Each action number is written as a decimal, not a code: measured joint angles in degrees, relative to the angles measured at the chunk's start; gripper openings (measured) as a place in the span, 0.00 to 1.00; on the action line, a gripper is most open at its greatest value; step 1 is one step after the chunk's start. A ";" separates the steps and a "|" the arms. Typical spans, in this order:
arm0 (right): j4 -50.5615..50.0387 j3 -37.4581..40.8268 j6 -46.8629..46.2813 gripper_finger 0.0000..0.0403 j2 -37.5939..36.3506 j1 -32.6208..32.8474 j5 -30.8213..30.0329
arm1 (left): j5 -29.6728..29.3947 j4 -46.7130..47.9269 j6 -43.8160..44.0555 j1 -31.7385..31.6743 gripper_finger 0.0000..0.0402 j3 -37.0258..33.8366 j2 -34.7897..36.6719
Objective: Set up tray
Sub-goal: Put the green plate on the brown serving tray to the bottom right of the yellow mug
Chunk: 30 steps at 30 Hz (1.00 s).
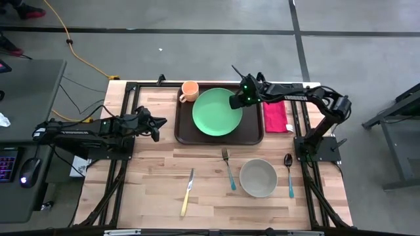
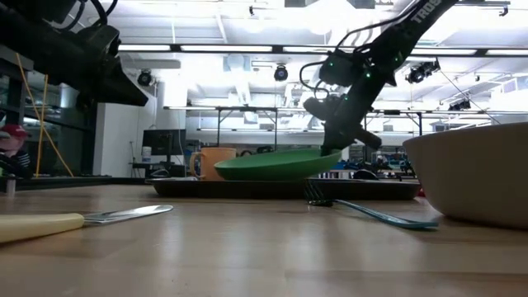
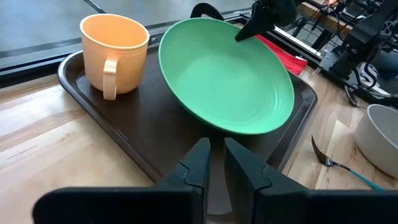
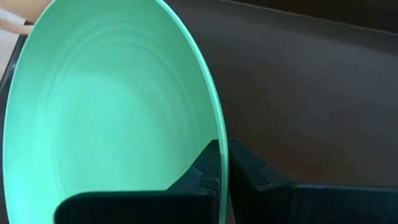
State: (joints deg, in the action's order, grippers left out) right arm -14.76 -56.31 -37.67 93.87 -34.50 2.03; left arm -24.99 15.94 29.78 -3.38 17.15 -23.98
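Note:
The dark brown tray [image 1: 186, 134] lies at the table's far middle. On it stand an orange cup [image 1: 189, 91] and the round green plate [image 1: 217, 111]. The plate is tilted: its left part rests on the tray [image 2: 247, 188] and its right side is raised. My right gripper [image 1: 237, 101] is shut on the plate's far right rim. My left gripper [image 1: 156, 128] hovers just left of the tray, part open, touching nothing; its fingers [image 3: 200, 163] point at the tray's near rim [image 3: 143, 134]. My right gripper [image 4: 224, 155] pinches the green plate's rim [image 4: 219, 134] at its far right side. One finger is on the plate's inner face and one is on the outside. It slants down from above and from the table's right. The held side is raised [image 2: 330, 151] and the opposite side rests on the tray.
A red napkin [image 1: 275, 116] lies right of the tray, under the right arm. Nearer on the wooden table lie a fork [image 1: 228, 167], a pale bowl [image 1: 258, 177], a spoon [image 1: 289, 174] and a yellow-handled knife [image 1: 187, 192]. The table's near left has free room.

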 joint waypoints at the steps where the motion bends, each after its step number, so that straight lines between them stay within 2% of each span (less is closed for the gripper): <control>1: -0.06 0.00 0.02 0.00 0.22 -0.02 -0.03 | 0.00 0.00 -0.01 0.02 0.19 0.00 0.00; 30: 1.38 -0.02 0.60 0.00 5.09 -0.35 0.30 | 0.71 0.00 -0.92 0.00 0.19 0.04 0.00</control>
State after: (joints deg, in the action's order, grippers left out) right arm -13.38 -56.34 -37.07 98.96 -34.85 2.33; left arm -24.29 15.94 28.86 -3.38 17.19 -23.98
